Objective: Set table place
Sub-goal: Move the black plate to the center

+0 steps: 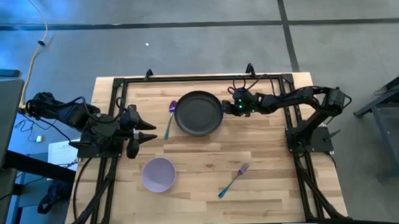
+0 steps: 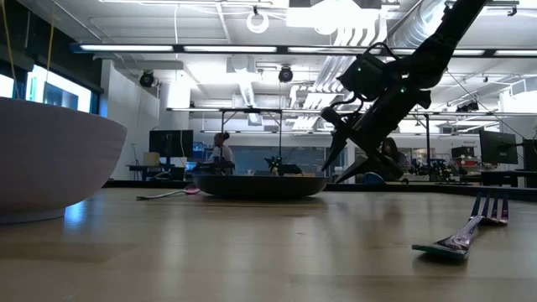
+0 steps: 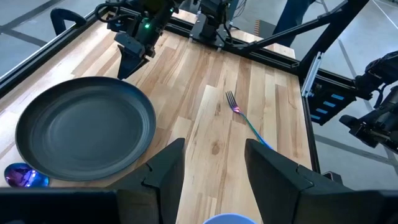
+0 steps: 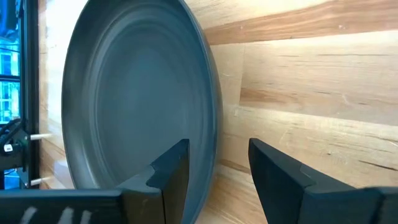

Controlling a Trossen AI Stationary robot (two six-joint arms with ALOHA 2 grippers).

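Observation:
The dark grey plate [image 1: 198, 113] lies flat on the table [image 1: 267, 156], toward its far side. The spoon [image 1: 171, 117] lies just left of it. The lavender bowl [image 1: 158, 174] stands near the front left, and the teal-handled fork [image 1: 233, 180] lies near the front middle. My right gripper [image 1: 226, 106] is open at the plate's right rim [image 4: 210, 118], slanting down, with one finger over the plate and one over bare wood. My left gripper [image 1: 149, 127] hangs open above the table's left side, left of the spoon, with nothing between its fingers. My right gripper has one finger [image 4: 171, 171] above the plate's inner slope and the other [image 4: 280, 174] outside the rim. It comes slanting down from the table's right. Whether either finger touches the rim, I cannot tell.
Black frame rails [image 1: 117, 121] run along the table's left, right and far edges. Bare wood [image 1: 201, 152] lies between the plate and the bowl and fork. Beyond the far edge is an open room with desks and a person [image 2: 222, 147].

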